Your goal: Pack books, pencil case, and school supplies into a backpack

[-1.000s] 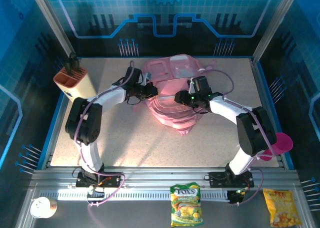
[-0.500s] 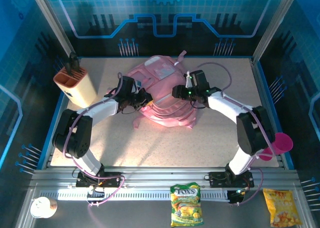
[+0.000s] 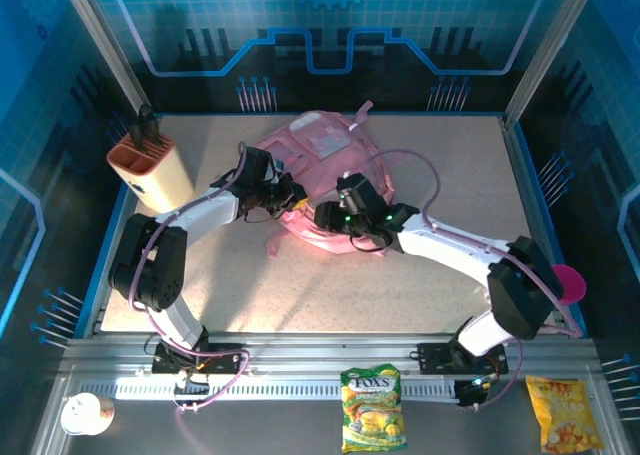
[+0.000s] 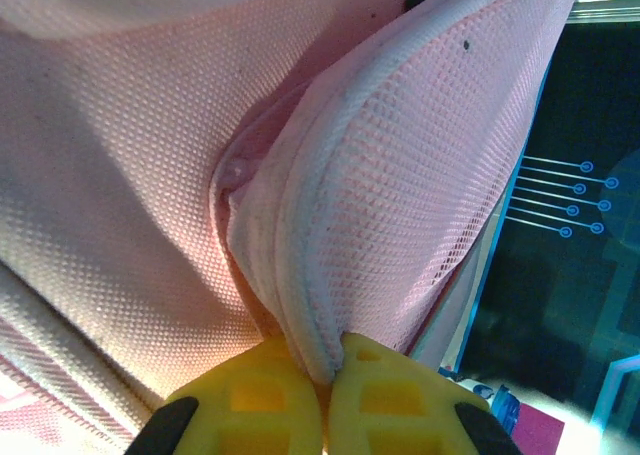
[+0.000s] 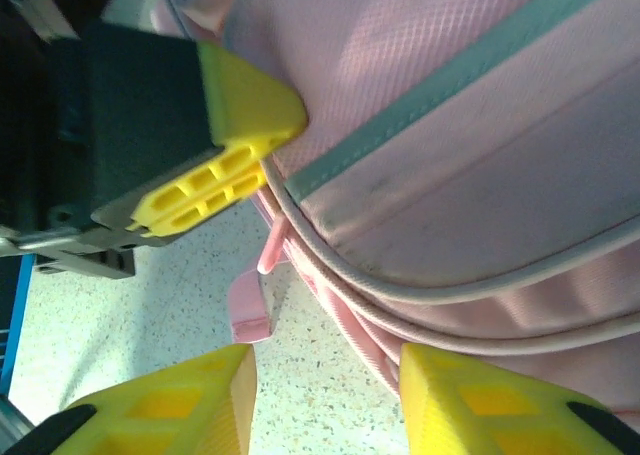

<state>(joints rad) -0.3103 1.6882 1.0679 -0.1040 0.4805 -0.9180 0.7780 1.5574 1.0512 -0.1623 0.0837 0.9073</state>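
A speckled beige tabletop (image 3: pixel 250 275) with a blue rim sits inside an enclosure of blue-lit panels patterned with circuit lines. The pink backpack (image 3: pixel 330 165) lies at the back centre of the tabletop. The left end effector (image 3: pixel 284 193) is pressed together on a fold of the backpack's pink mesh at its left side. The right end effector (image 3: pixel 325 215) has its yellow fingers spread above the tabletop, just beside the backpack's piped near edge. A beige holder (image 3: pixel 155 175) with an orange top stands at the left edge. A green snack bag (image 3: pixel 372 407) lies on the metal rail in front.
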